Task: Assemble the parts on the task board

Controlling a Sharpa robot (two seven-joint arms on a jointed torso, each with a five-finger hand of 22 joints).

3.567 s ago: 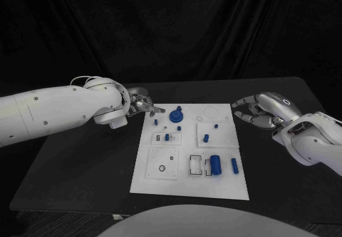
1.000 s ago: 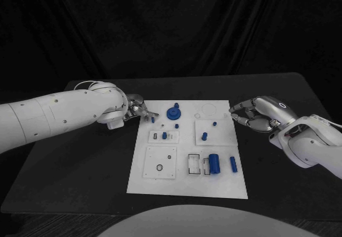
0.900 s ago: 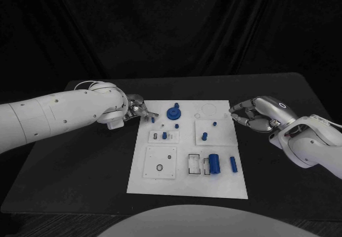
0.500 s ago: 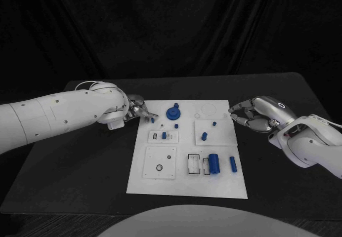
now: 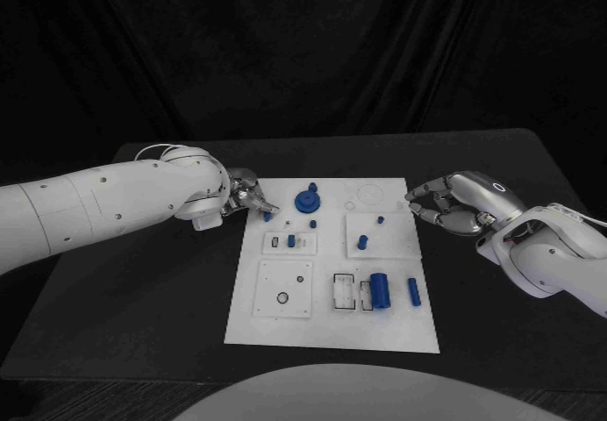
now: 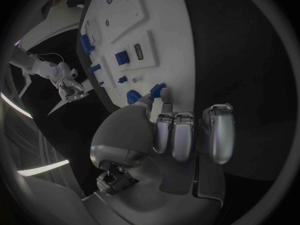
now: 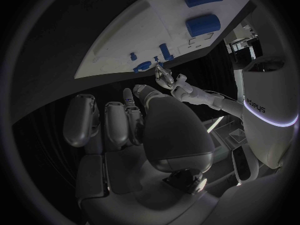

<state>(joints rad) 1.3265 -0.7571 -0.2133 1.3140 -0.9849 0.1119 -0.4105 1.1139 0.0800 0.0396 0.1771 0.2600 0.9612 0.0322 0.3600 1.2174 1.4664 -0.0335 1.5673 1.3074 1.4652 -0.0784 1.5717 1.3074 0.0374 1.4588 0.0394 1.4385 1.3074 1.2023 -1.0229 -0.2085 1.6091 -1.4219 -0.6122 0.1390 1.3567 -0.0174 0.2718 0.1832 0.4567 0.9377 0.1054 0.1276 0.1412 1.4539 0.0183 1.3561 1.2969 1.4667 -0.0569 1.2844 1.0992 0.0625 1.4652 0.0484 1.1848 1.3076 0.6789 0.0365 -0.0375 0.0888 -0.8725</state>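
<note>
**At the board's far-left corner: left hand reaching for a small part**

Head view: left hand (image 5: pixel 246 198) hovers over a small blue part (image 5: pixel 268 216) at the task board (image 5: pixel 332 338)'s far-left corner; right hand (image 5: pixel 446 204) is curled, holding nothing, off the right edge. Picking-up step, I'd say; next it needs gripping.

Left wrist view: the part is clearer here.

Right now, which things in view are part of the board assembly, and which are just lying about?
Job:
task board
round blue part
large blue cylinder
small blue part under left hand
right hand

Lying about:
black table
</note>
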